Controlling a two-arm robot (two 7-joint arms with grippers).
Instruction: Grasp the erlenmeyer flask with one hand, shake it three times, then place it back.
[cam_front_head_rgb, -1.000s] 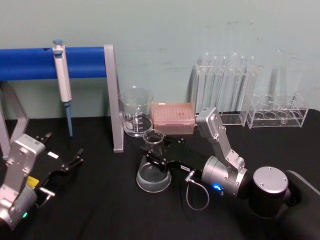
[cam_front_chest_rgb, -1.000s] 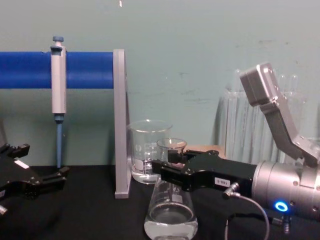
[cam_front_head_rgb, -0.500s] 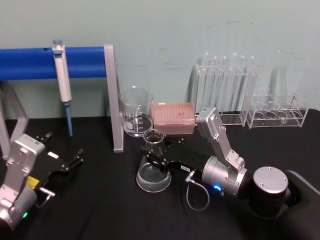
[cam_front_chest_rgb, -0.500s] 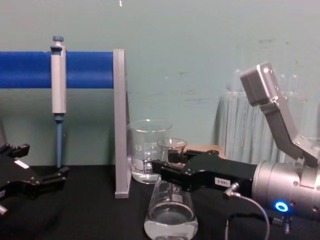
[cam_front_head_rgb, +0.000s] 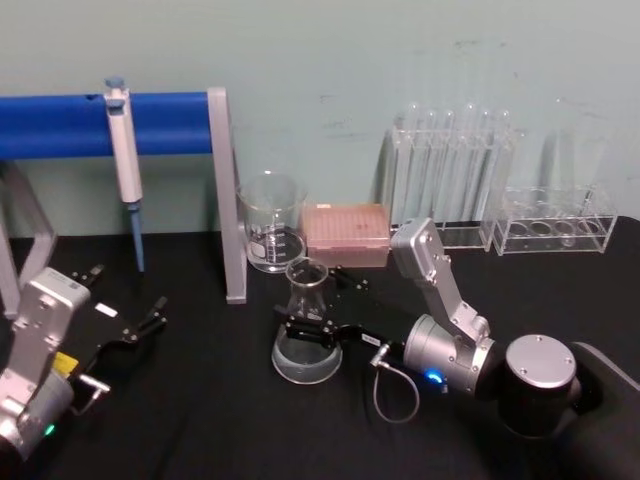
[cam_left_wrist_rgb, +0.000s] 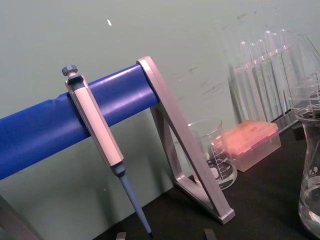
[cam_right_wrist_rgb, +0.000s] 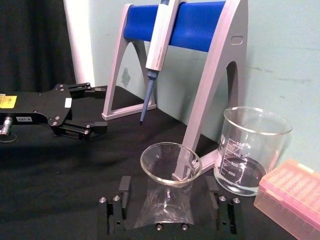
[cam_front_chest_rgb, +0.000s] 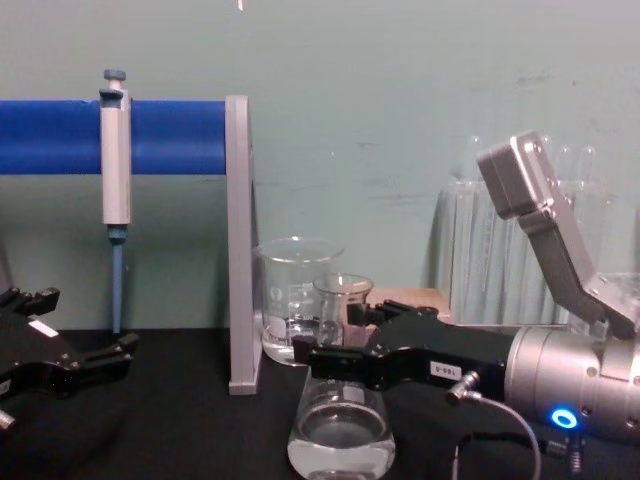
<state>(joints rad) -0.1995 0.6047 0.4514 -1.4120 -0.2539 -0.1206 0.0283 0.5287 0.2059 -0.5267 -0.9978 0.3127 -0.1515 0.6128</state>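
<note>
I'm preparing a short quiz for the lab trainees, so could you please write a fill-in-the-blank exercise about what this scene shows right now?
1. The right tool has a finger on each side of the clear glass conical flask at its ____.
2. The grey pipette with a blue tip hangs on the ____ bar of the stand.
3. The pink tip box sits right of the clear glass ____.
4. The left tool holds ____.

Missing words: neck; blue; beaker; nothing

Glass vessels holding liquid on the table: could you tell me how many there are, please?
2: the erlenmeyer flask between the right gripper's open fingers, and the beaker behind it, beside the pink tip box.
</note>
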